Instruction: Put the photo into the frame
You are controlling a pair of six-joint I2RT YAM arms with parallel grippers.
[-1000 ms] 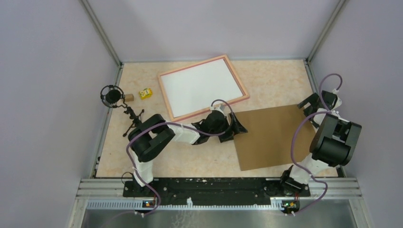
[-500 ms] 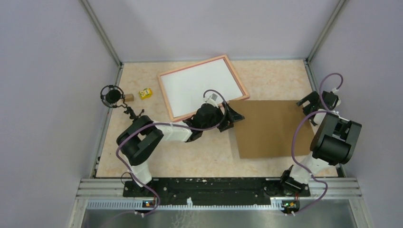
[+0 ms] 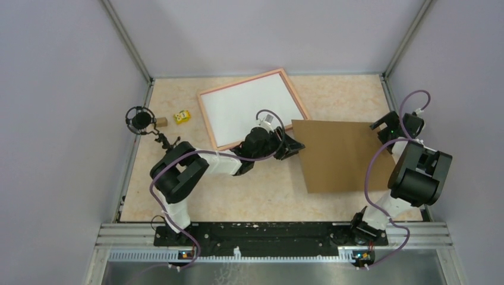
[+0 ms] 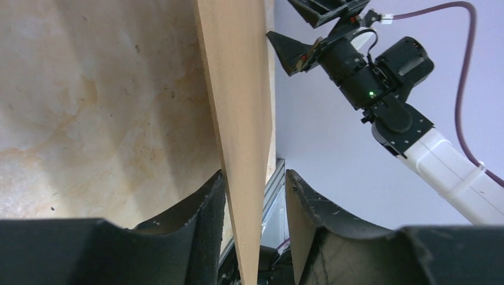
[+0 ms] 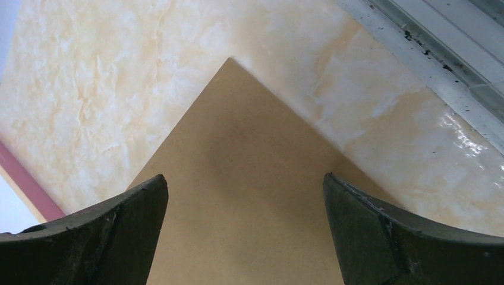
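Marbled table (image 3: 356,95): the photo (image 3: 249,110) lies white-back-up inside the frame (image 3: 241,82) at rear centre. The left gripper (image 3: 292,146), closing on the backing board (image 3: 342,154), has swung it frameward, suggesting closure comes next. The right gripper (image 5: 245,184) hovers wide open.

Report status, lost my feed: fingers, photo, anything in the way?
Left gripper closing on backing board edge. Right gripper open over its far corner. Photo in frame, white back up. Board hides frame's near-right corner.
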